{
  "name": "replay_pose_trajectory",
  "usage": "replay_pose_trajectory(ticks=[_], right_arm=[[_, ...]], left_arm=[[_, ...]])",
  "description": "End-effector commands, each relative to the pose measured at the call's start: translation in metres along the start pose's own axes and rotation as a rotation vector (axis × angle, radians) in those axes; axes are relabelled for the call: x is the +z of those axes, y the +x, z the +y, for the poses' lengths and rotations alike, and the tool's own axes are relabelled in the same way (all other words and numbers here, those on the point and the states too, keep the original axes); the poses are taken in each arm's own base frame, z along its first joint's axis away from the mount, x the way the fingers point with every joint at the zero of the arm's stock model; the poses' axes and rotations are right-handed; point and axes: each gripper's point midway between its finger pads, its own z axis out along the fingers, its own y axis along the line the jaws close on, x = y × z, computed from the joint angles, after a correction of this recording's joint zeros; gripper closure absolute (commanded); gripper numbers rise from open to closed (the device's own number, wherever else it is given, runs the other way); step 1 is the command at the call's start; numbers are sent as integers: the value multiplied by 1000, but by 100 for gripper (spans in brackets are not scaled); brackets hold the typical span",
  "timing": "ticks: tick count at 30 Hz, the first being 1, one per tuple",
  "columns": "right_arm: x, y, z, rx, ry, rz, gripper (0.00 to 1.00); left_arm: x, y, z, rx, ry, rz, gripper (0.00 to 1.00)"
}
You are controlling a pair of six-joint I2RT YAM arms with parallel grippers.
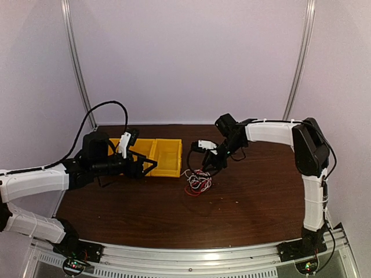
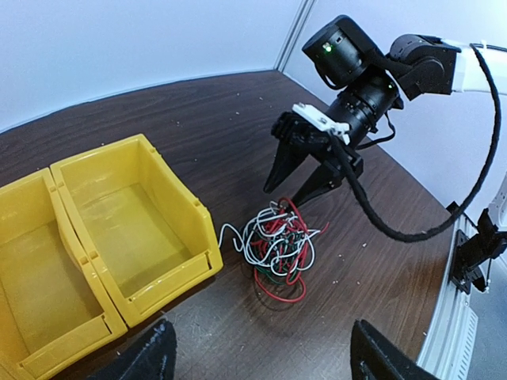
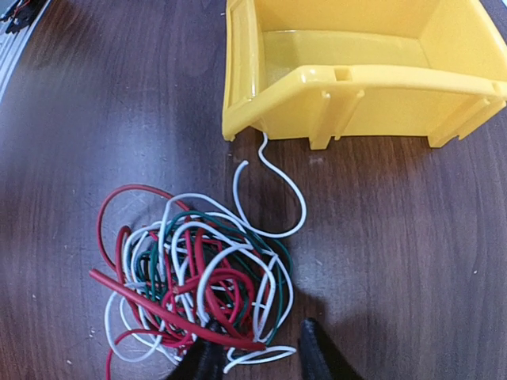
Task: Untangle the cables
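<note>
The cables (image 1: 197, 182) are a fist-sized tangle of red, white and dark green wires lying on the brown table just right of the yellow bins. The tangle also shows in the left wrist view (image 2: 281, 245) and the right wrist view (image 3: 198, 277). My right gripper (image 1: 207, 168) points down at the tangle's far edge with its jaws closing. In its own view (image 3: 261, 358) the left fingertip (image 3: 207, 360) touches the wires and white loops lie between the tips. My left gripper (image 1: 152, 164) is open and empty, apart from the tangle; its own view shows it (image 2: 265, 366) with the wires ahead of it.
Two yellow bins (image 1: 168, 155) stand side by side left of the tangle and look empty in the left wrist view (image 2: 127, 214). One white wire end reaches the nearer bin's corner (image 3: 261, 119). A thick black arm cable (image 2: 380, 222) hangs by the right gripper.
</note>
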Motion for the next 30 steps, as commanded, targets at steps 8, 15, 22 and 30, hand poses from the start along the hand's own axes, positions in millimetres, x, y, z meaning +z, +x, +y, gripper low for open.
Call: replay_pose_trajectory(ticks=[8,15,22,30], right_arm=[[-18,-32,37,-26,-92,-72,100],[-47,-72,93,-52,-155,-152,100],[-42,-77,130,39,-260,-200,100],[-11,-45,138,85,-292,-146,96]], left_arm=[[9,-4,-3,-2,25,-69,23],[38,0,-28,75,54,-117,17],[58,2,-60,120,138,-172,17],[42,10,-76,106,233,-201,33]])
